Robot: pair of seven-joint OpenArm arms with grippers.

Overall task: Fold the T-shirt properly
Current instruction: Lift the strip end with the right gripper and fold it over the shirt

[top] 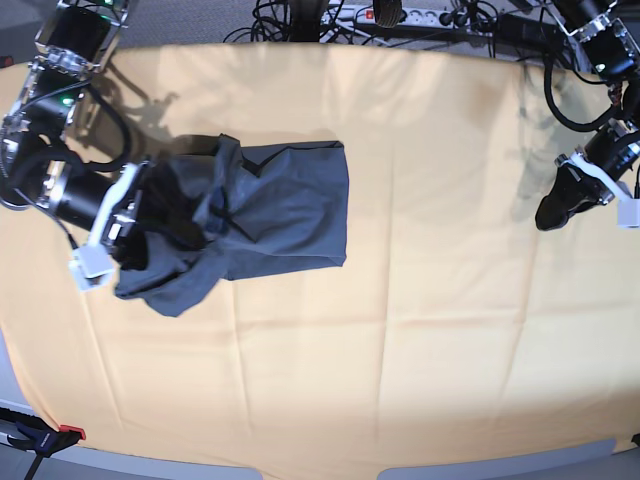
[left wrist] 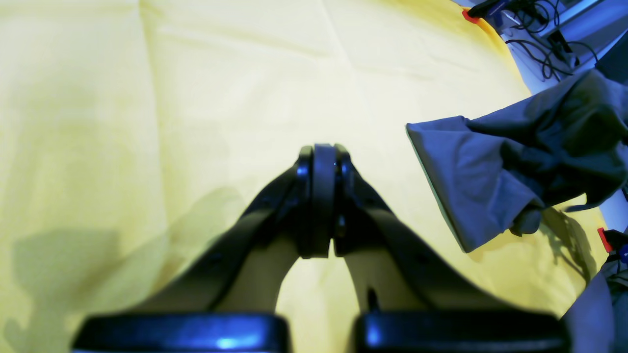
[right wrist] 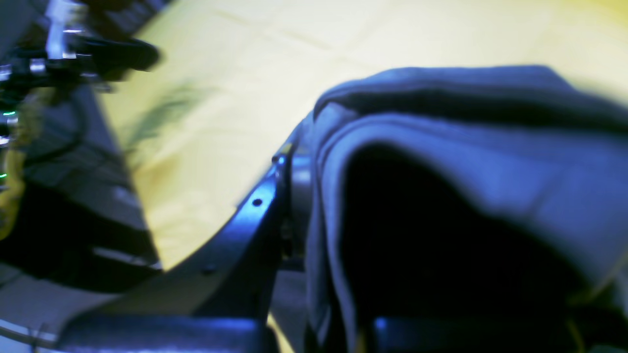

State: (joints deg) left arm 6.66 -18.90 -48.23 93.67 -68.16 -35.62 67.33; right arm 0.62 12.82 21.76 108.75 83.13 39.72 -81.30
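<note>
At base view's left: right gripper [top: 150,215], clenched on bunched T-shirt [top: 290,205]; garment's long axis runs from there toward centre over the yellow cloth [top: 400,330]. Left gripper [top: 555,210], pinched empty, stands well apart.

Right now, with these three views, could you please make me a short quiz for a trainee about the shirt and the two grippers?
1. True or false: the left gripper holds part of the T-shirt.
2. Which gripper is shut on the T-shirt? A) left B) right C) both
3. Fill in: the T-shirt lies on a large pale ______ cloth.

Key:
1. False. Its jaws are shut on nothing, above bare cloth, away from the shirt.
2. B. The right gripper is bunched into the shirt's end, with fabric draped over it in the right wrist view.
3. yellow
</note>
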